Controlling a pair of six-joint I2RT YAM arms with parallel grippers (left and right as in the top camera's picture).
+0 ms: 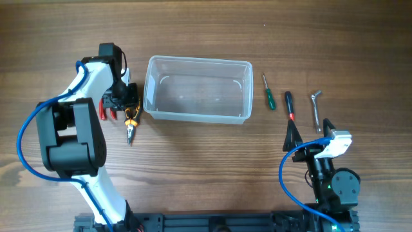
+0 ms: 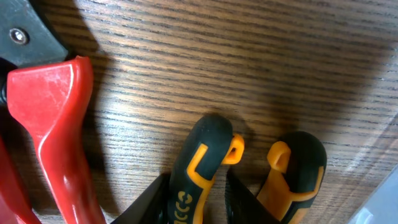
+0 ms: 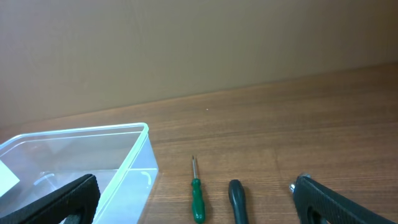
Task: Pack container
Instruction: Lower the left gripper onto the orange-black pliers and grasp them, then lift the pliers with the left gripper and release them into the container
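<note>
My left gripper [image 2: 196, 202] is closing around one pliers [image 2: 208, 146] handle, fingertips cut off; container [image 1: 197, 118] rim close at three o'clock; right gripper [image 1: 311, 132] spread wide

Container [image 1: 199, 61] top is sitting unobstructed. At its 9 o'clock, left arm [image 1: 90, 77], red-handled tool [image 1: 104, 113] and pliers [image 1: 131, 122] are crowding the gap. At 3 o'clock, green screwdriver [image 1: 268, 96], black screwdriver [image 1: 290, 105] and bent metal key [image 1: 316, 107] are lying apart, lanes between. Counter [image 1: 206, 26] is running bare at 12 and 6.
</note>
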